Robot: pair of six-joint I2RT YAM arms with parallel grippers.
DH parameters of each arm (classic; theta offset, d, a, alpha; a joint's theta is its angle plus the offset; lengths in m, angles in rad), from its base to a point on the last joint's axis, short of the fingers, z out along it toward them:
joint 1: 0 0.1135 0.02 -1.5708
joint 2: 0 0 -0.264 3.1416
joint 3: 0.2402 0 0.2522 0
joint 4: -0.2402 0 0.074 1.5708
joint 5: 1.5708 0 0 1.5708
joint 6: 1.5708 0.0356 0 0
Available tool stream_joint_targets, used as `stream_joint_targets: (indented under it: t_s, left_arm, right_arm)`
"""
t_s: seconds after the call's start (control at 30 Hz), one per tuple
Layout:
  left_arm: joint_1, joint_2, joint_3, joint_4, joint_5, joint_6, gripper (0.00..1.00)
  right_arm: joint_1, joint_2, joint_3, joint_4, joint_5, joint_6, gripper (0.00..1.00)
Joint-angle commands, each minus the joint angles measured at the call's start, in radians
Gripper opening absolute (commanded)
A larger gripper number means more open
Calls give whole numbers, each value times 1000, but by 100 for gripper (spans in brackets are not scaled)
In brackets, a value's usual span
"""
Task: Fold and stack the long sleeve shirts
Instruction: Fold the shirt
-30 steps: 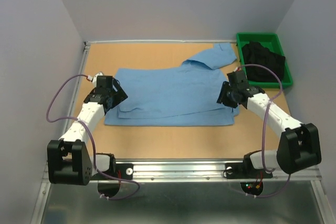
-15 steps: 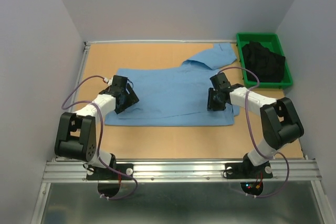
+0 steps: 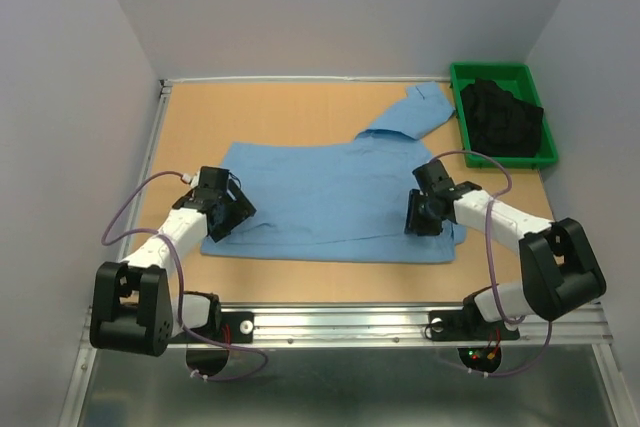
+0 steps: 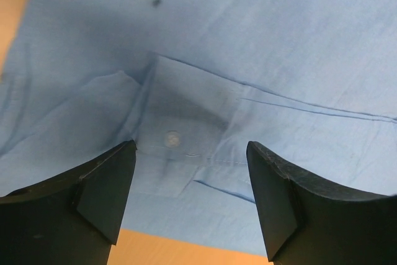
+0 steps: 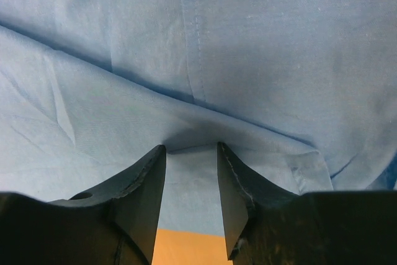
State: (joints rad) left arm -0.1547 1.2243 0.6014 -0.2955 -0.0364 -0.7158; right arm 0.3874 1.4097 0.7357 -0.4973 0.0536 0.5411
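One light blue long sleeve shirt point(image 3: 330, 187) lies partly folded across the table's middle, with one sleeve point(image 3: 415, 112) trailing to the back right. My left gripper point(image 3: 228, 219) is open wide over the shirt's near left corner. In the left wrist view point(image 4: 192, 147) its jaws straddle a buttoned cuff point(image 4: 180, 134) without touching it. My right gripper point(image 3: 420, 217) is at the shirt's near right part. In the right wrist view point(image 5: 191, 147) its jaws are narrowly open, and the fingertips point(image 5: 158, 153) press against a raised fold of shirt fabric point(image 5: 248, 48).
A green bin point(image 3: 490, 69) holding black clothes point(image 3: 500, 117) stands at the back right corner. Bare wooden table point(image 3: 230, 107) shows behind and left of the shirt. A narrow strip of table point(image 3: 330, 282) lies between the shirt and the near rail.
Both grippers have moved toward the near edge. The shirt has slid with them toward the near edge, but its trailing sleeve still reaches the same spot at the back right.
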Motion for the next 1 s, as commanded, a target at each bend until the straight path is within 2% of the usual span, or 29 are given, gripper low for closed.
stream_joint_targets:
  t_s: [0.0,0.03,0.17,0.3,0.4,0.53,0.67,0.97]
  left_arm:
    - [32,-68,66,-138,-19,27,85]
    - [43,-69,93,-148,-37,45,87]
    - [79,-40,259,-136,-100,117,89]
    - [84,97,388,-82,-132,168,90]
    - [84,212,463,-39,-143,190,90]
    - [84,354,567,-5,-160,214,90]
    - [81,472,613,15,-161,213,90]
    - [69,485,511,48,-157,196,90]
  right_arm:
    - [1,-51,34,-164,29,-7,45]
    - [1,-60,107,-188,47,-18,50]
    - [-8,-19,266,-218,135,-85,55]
    - [-70,83,474,-213,196,-150,55]
    - [-120,172,560,-179,207,-167,53]
    - [-202,261,605,-40,166,-156,53]
    - [-297,368,651,52,95,-94,54]
    - [-324,538,755,223,100,86,54]
